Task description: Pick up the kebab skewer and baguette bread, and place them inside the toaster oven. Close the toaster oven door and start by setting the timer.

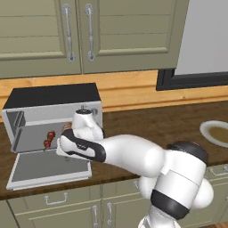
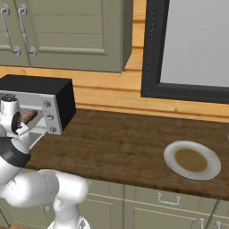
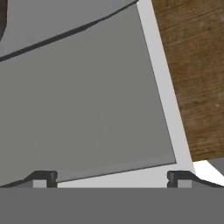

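i see the toaster oven (image 1: pixel 53 95) at the bench's left end, its door (image 1: pixel 44 168) dropped flat open; kebab skewer (image 1: pixel 49 138) and baguette bread (image 2: pixel 29 116) lie inside.

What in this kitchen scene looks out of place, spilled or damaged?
Nothing stands out. The toaster oven has its door folded down flat on the counter, which fits loading. The kebab skewer lies inside, the open gripper is over the door, and a plate sits upright, unspilled.
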